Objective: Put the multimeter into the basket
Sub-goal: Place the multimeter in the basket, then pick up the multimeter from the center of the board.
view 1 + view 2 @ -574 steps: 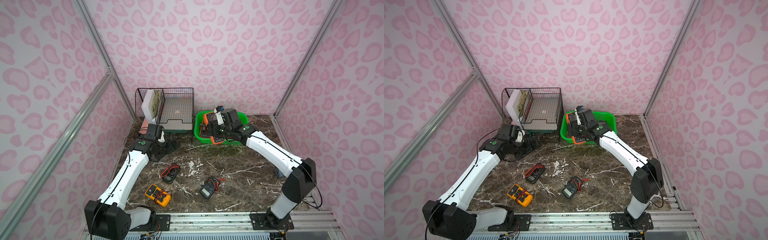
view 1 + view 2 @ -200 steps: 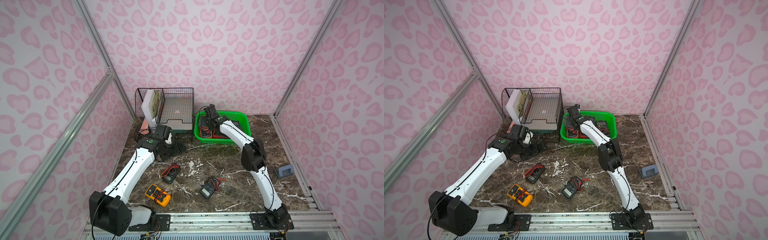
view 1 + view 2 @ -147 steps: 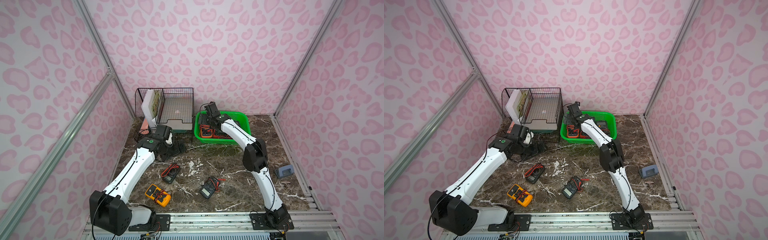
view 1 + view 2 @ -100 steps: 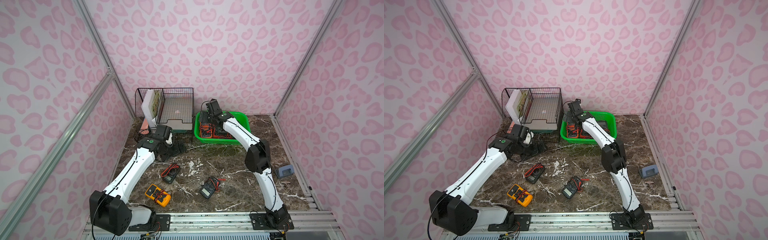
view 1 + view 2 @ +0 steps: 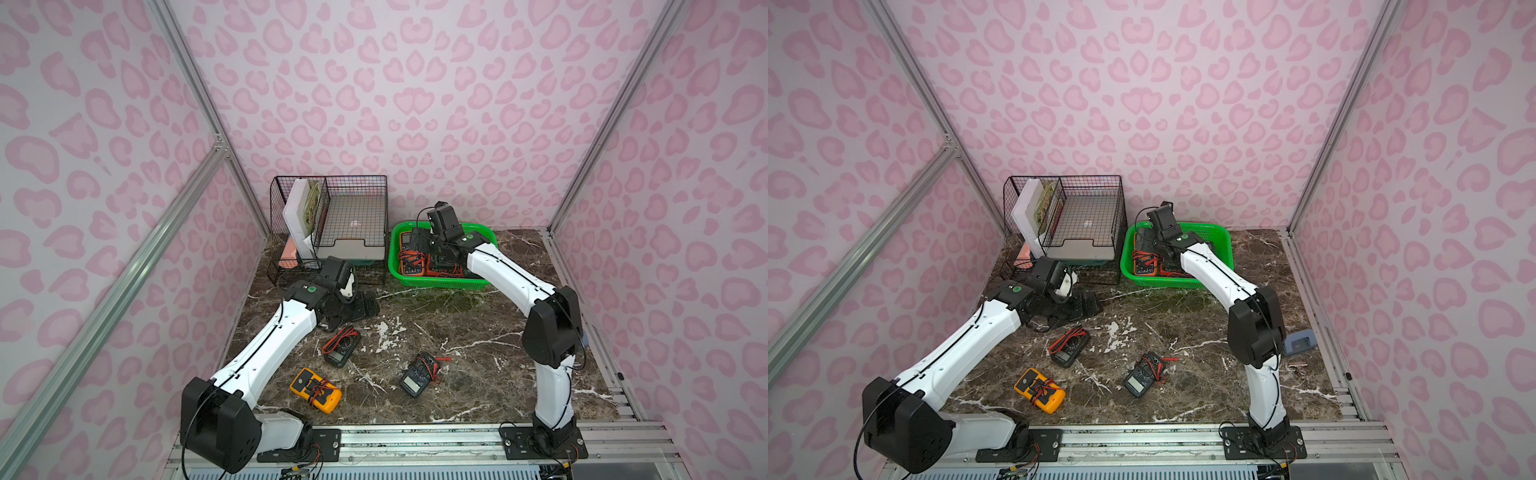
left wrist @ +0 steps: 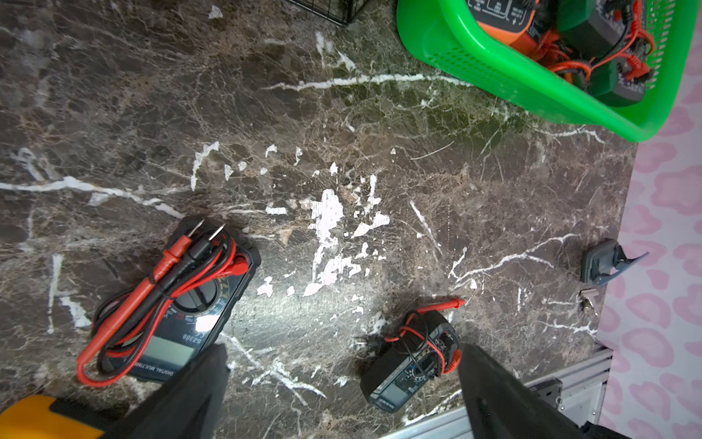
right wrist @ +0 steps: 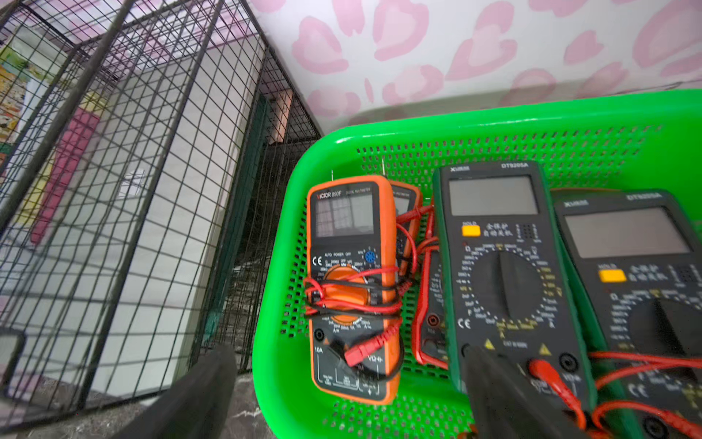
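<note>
Over the left side of the basket [image 7: 494, 123], the right pincer [image 7: 349, 353] hangs spread wide with nothing in it. Just beneath it an orange multimeter [image 7: 349, 289] lies flat and face up, red and black leads wound round its middle. Its long axis runs front to back, display toward the back wall. Beside it, two dark green multimeters [image 7: 505, 273] lie the same way, with yellow buttons under their grey displays. The basket itself is bright green perforated plastic, set at the back of the worktop [image 5: 478, 332] just right of a black wire organiser [image 5: 332, 216].

Low in front of that organiser, the left pincer [image 6: 343, 351] is likewise wide open and empty. Three more meters lie apart on the worktop before it:
- a black multimeter [image 5: 341, 348] under a loop of red leads, slightly askew, display toward the front
- a small dark multimeter [image 5: 417, 374] lying diagonally, display toward the front left
- a yellow multimeter [image 5: 316, 390], nearest the front, lying diagonally

The worktop is dark brown marble with white veins, and the walls [image 5: 415, 104] carry a pink spotted print between aluminium posts
</note>
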Robot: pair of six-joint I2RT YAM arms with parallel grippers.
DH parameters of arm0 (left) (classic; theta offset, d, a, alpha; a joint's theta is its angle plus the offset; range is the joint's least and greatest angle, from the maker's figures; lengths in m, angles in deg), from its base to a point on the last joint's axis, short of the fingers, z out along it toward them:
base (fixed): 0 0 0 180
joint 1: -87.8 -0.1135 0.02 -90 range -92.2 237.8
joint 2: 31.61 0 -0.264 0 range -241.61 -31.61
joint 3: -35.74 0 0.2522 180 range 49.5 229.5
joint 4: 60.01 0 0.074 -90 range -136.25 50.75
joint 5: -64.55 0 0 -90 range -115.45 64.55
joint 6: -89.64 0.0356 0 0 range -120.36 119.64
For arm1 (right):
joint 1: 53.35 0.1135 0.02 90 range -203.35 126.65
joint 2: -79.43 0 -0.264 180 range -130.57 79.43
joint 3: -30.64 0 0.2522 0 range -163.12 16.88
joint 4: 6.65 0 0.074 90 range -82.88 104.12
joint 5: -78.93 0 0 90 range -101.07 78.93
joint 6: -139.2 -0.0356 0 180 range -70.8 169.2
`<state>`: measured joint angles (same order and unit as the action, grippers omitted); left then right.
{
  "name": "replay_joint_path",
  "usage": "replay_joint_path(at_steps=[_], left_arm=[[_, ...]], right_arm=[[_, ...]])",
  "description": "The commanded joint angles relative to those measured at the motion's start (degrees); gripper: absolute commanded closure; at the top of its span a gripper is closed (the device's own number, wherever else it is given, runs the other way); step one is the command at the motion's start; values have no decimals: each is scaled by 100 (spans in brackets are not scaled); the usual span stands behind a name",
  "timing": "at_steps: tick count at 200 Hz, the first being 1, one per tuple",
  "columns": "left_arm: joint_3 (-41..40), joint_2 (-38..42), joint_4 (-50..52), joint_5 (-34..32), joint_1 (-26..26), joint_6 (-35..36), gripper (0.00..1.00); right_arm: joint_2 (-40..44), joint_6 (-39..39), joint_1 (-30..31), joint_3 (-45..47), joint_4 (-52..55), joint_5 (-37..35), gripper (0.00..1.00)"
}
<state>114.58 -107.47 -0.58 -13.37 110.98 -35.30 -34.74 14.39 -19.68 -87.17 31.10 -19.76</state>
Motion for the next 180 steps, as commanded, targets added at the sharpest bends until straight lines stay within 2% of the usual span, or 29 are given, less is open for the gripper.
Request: replay_joint_path(at_steps=[1, 77, 123, 180], left_arm=[[-59, 48, -105, -191, 200, 134, 1], [-224, 5, -156, -978, 1495, 284, 2], [-261, -154, -158, -1461, 2302, 321, 1], [-52, -790, -220, -1877, 3203, 330, 2]], right_arm=[[416, -59, -1, 521, -371, 33, 2], [2141, -131, -4, 2845, -810, 202, 2], [3086, -166, -55, 3821, -618, 356, 1], [4272, -154, -210, 4939, -510, 634, 1]])
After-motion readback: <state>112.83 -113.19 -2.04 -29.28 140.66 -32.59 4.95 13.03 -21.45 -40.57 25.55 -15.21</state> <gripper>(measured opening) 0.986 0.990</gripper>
